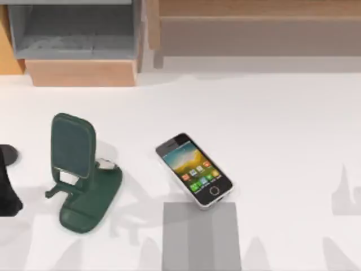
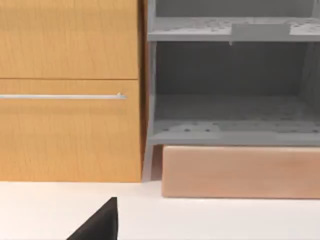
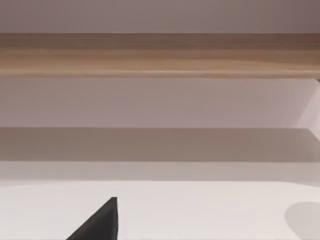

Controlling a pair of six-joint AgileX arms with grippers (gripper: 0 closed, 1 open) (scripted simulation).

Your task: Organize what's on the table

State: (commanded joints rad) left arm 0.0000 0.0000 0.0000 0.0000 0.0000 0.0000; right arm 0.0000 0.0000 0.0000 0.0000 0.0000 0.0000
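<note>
A dark green phone stand [image 1: 79, 169] stands on the white table [image 1: 282, 130] at the left, its backrest tilted up. To its right a smartphone [image 1: 194, 169] lies face up with its screen lit, its lower end overlapping the far edge of a grey mat [image 1: 200, 243]. My left arm [image 1: 7, 180] is a dark shape at the table's left edge, apart from the stand. A dark part of my left gripper [image 2: 100, 225] shows low in the left wrist view. A similar dark part of my right gripper [image 3: 100, 225] hangs over bare tabletop.
A wooden and grey shelf unit [image 1: 73, 31] lines the back edge. Its open grey compartment [image 2: 230, 115] sits beside a wooden drawer front with a metal handle [image 2: 65, 96]. A long wooden ledge [image 3: 160, 55] runs along the back right.
</note>
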